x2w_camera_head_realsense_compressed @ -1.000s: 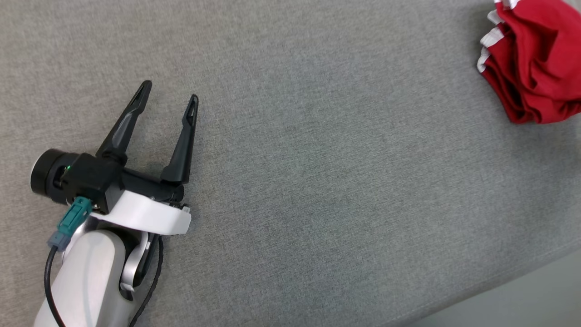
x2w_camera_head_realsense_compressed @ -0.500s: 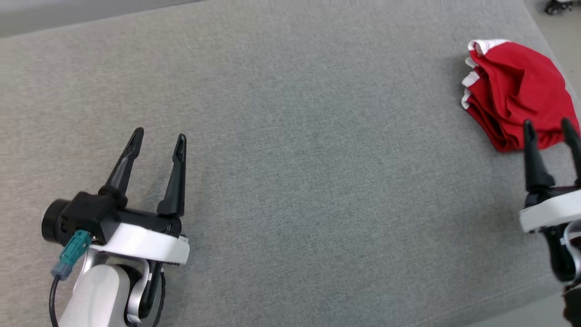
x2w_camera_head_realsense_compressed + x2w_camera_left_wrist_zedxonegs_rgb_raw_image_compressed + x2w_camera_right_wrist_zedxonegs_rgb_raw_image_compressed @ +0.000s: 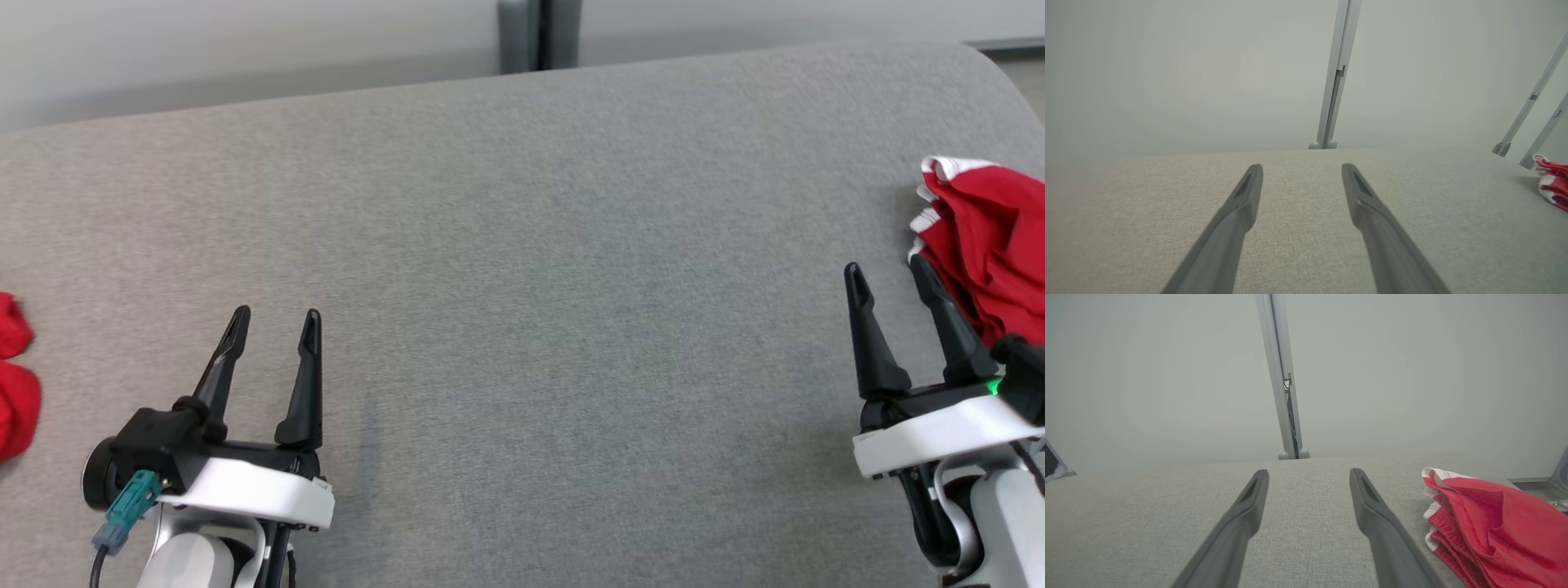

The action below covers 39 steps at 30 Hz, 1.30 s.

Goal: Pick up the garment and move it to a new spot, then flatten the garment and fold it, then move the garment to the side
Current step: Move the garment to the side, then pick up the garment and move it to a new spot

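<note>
Right gripper [image 3: 885,266] is seen with jaws spread wide and empty, held over the grey cushion [image 3: 531,245], fingers pointed away from the robot. Red garment [image 3: 984,237] with white trim is bunched on the cushion just beside that gripper, to its right and slightly ahead. In the head view the outer finger is overlapped with the heap's near edge, but contact cannot be confirmed. In the right wrist view the heap is placed right of the fingers, not between them. No clear long axis is given by the crumpled pile; the white-trimmed edge is turned toward the far left side. Left gripper [image 3: 277,312] is likewise held wide and empty, well apart from the garment. Right arm is judged nearer, and a shift rightward is probably needed before closing. Another red cloth [image 3: 12,392] is cut off at the left edge and cannot be identified.
</note>
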Tool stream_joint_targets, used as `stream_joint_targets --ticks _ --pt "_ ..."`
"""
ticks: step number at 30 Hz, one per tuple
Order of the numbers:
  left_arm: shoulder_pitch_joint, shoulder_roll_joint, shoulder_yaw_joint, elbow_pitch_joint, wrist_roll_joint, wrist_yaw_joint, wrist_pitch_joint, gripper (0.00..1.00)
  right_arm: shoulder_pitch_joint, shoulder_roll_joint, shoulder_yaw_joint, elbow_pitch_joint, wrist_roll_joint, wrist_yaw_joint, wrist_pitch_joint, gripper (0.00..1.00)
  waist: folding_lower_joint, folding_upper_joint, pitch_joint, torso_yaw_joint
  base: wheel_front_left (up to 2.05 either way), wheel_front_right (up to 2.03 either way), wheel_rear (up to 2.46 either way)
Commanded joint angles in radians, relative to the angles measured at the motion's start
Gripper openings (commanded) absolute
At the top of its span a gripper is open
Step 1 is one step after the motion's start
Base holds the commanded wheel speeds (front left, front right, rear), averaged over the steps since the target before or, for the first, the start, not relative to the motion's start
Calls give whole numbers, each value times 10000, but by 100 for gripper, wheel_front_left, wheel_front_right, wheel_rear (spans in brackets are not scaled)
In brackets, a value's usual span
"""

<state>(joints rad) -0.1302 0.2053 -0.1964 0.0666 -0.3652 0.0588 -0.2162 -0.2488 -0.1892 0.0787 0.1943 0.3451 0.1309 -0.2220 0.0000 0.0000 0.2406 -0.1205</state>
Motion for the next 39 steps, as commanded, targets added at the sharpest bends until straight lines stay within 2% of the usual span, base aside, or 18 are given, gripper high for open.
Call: stream_joint_targets --ticks 1,11,23,39 --pt "175 31 89 32 -84 64 -74 100 239 59 16 -169 -196 -2 130 100 0 0 -436 436 0 0 0" --pt "877 130 204 270 -358 50 -147 100 1243 412 -264 -781 -689 -2 625 100 0 0 -1315 1031 0 0 0" --pt "1458 237 126 488 -450 117 -51 100 2529 590 -809 -1487 -1080 -2 1187 100 0 0 -1933 1136 0 0 0" --pt "1810 449 85 339 -529 246 63 100 3448 851 -1440 -2476 -1400 -2 1775 100 0 0 -2143 1085 0 0 0"
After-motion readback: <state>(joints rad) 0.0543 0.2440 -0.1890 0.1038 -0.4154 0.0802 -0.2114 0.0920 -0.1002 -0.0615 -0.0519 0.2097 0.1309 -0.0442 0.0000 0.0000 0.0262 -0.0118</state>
